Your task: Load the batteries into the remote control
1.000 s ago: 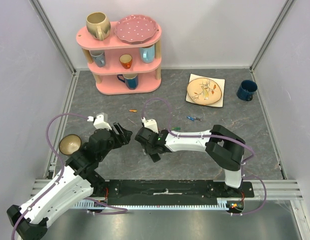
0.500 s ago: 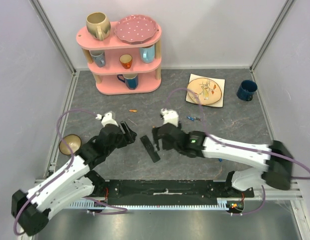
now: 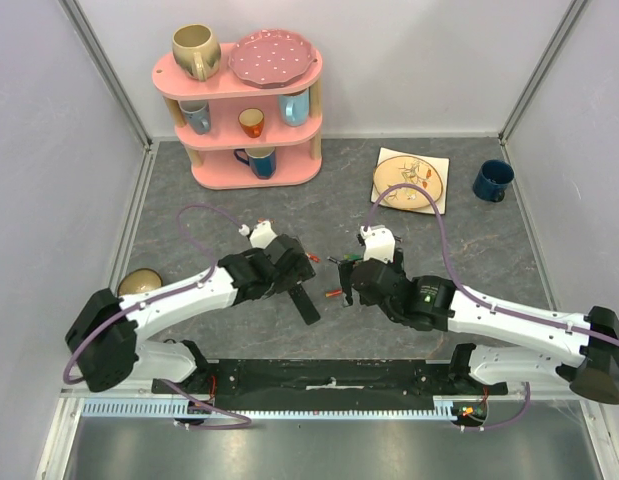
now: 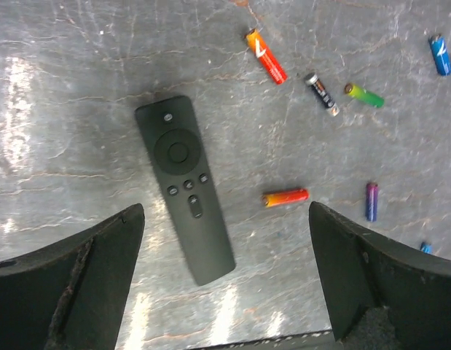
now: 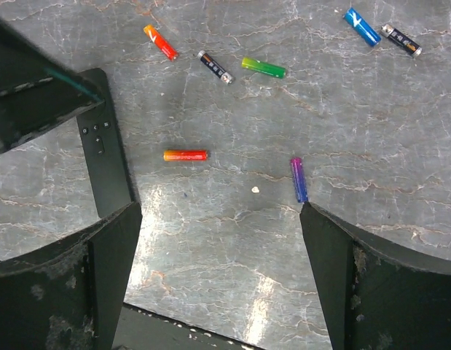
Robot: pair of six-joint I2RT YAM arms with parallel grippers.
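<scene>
While left fingers [image 4: 72,284] and right fingers [image 5: 378,284] hang spread, remote control [image 4: 183,187] flat, batteries [image 4: 285,197] scattered beside

Even, diffuse white light is filling the top view, and the arms are throwing only soft, faint shadows onto the grey marbled tabletop [image 3: 439,250]. The brushed metal strip [image 3: 339,445] at the near edge is giving off a dull sheen. In both wrist views pale glare patches are streaking the tabletop, and a dim shadow is pooling around the slim flat black remote control [image 4: 183,188]. The small coloured batteries [image 5: 185,155] are showing crisp, while the dark fingers [image 4: 72,292] of the left gripper [image 4: 225,210] and of the right gripper [image 5: 219,208], close to the lens, are looking slightly soft
</scene>
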